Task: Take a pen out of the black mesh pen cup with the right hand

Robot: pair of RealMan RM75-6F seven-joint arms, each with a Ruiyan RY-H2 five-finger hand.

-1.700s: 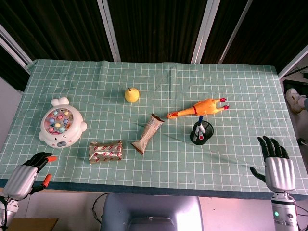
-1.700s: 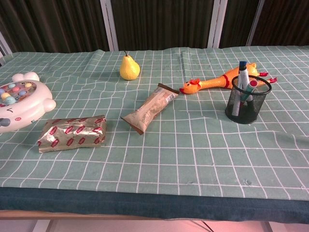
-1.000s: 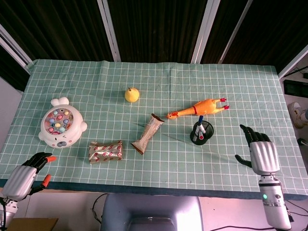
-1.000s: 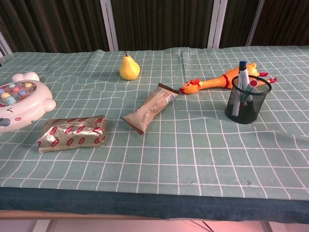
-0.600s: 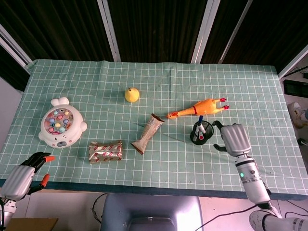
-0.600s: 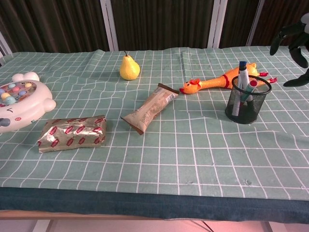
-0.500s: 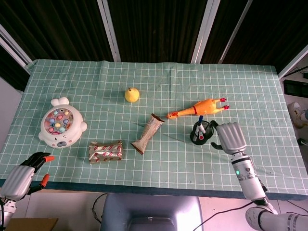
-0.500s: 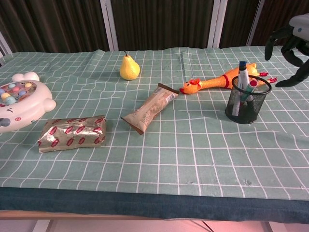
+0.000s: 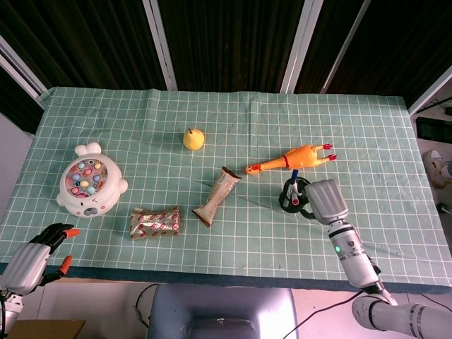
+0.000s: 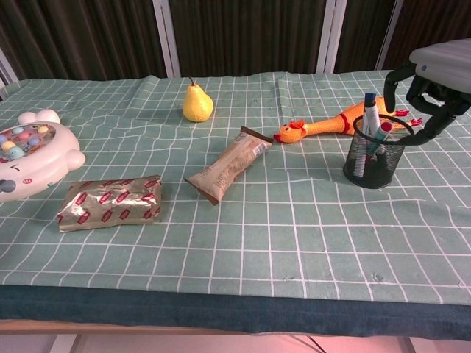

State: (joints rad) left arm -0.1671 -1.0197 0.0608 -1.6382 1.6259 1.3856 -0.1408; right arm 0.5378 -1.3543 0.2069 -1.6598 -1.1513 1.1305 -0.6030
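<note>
Showing only from the head: left hand [image 9: 28, 259] idling off the worktop's [image 9: 226, 127] near-left corner. Now hovering just right of the black mesh pen cup [image 10: 377, 151] near the rubber chicken [image 10: 335, 123], no longer well apart: right hand [image 10: 430, 77], fingers [image 10: 409, 87] spread, empty. Standing inside: pens [image 10: 369, 118].

Rubber chicken [image 10: 335, 123] crowds pen cup [image 10: 377, 153] rear; front open.

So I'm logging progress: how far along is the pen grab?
Done: the right hand is beside and above the black mesh pen cup. In hand: nothing; its fingers are apart beside the rim, no pen gripped. Left: pinching a pen and lifting it out; the pens stand in the cup.
</note>
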